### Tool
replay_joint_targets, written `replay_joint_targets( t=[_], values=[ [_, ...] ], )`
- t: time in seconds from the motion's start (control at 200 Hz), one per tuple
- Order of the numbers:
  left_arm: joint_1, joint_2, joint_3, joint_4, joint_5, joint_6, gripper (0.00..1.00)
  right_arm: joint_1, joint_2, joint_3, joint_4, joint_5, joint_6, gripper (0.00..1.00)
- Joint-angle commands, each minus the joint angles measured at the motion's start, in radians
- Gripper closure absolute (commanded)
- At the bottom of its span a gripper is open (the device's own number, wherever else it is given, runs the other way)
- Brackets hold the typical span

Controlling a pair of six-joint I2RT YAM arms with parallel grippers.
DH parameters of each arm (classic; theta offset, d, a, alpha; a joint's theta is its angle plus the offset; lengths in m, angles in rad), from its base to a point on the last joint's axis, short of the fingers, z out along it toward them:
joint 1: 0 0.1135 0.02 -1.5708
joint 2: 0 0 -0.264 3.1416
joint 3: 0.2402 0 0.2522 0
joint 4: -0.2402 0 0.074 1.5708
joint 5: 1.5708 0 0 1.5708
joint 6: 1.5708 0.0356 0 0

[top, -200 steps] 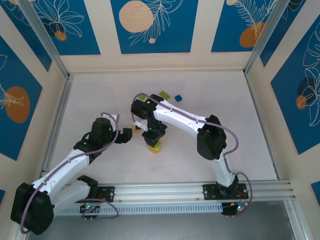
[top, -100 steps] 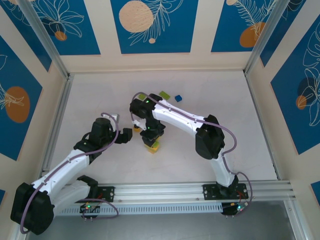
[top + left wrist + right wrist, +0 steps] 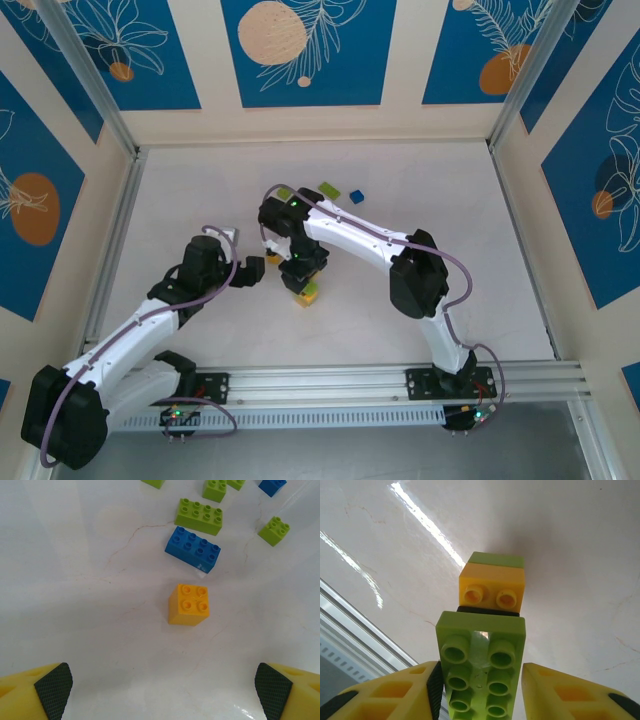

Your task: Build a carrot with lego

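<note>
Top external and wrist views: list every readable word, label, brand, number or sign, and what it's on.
No readable text.
Stud tops of the orange brick and the lime green brick are too blurred to show any embossing.
The wall panels carry leaf and circle drawings, no writing.

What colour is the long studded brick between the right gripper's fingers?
The long brick is lime green, seen best in the right wrist view.

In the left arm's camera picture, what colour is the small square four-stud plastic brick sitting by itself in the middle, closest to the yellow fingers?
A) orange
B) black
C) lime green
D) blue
A: the square four-stud plastic brick nearest the camera is orange. The long blue plastic brick lies just beyond it, apart from it.
</note>
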Motion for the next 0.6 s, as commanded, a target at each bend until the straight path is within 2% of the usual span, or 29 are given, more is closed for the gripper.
replay_joint_targets(
  t=[0.0,0.595],
  values=[
    [-0.016,0.003,-0.01,0.012,0.016,0.02,0.04,-0.003,-0.008,-0.001,0.004,-0.002,-0.016,0.52],
    [-0.015,0.007,-0.01,0.012,0.018,0.021,0.04,-0.033,-0.071,0.016,0.014,0.003,-0.026,0.42]
  ],
)
